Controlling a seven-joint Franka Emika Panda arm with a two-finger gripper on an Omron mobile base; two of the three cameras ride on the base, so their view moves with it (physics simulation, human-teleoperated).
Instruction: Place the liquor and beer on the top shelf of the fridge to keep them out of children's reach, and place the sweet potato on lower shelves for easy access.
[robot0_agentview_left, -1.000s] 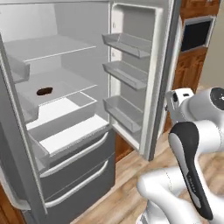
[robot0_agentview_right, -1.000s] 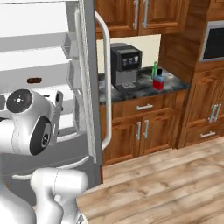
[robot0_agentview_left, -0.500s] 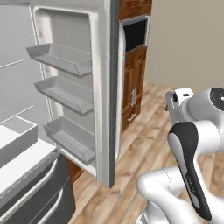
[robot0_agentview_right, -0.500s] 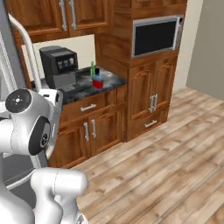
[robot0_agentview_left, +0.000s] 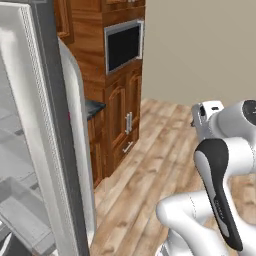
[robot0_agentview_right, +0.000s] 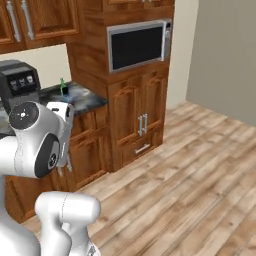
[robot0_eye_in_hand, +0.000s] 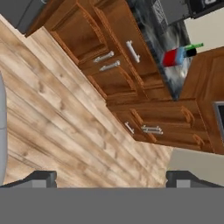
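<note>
In the hand view, which is rolled, the liquor (robot0_eye_in_hand: 174, 57) is a red bottle with a blue shoulder standing on the dark counter (robot0_eye_in_hand: 151, 41). The slim green beer (robot0_eye_in_hand: 195, 46) stands right beside it. Both are far from my gripper (robot0_eye_in_hand: 111, 179), whose two fingertips (robot0_eye_in_hand: 41, 178) stand wide apart, open and holding nothing. In the right base view the beer's green neck (robot0_agentview_right: 62, 87) peeks over my arm, which hides the liquor's lower part. The fridge shows as its thick grey door (robot0_agentview_left: 60, 150) at the left of the left base view. The sweet potato and the top shelf are out of view.
A black coffee machine (robot0_agentview_right: 19, 86) stands on the counter (robot0_agentview_right: 85, 97) to the left of the bottles. Wooden cabinets hold a built-in microwave (robot0_agentview_right: 137, 45), with drawers and doors (robot0_eye_in_hand: 109, 65) below it. Wood floor (robot0_agentview_right: 200, 175) stretches to the right.
The whole picture has swung right, so the camera moved. The fridge interior slid off to the left, and the cabinets, microwave and floor came in. The gripper stays open.
</note>
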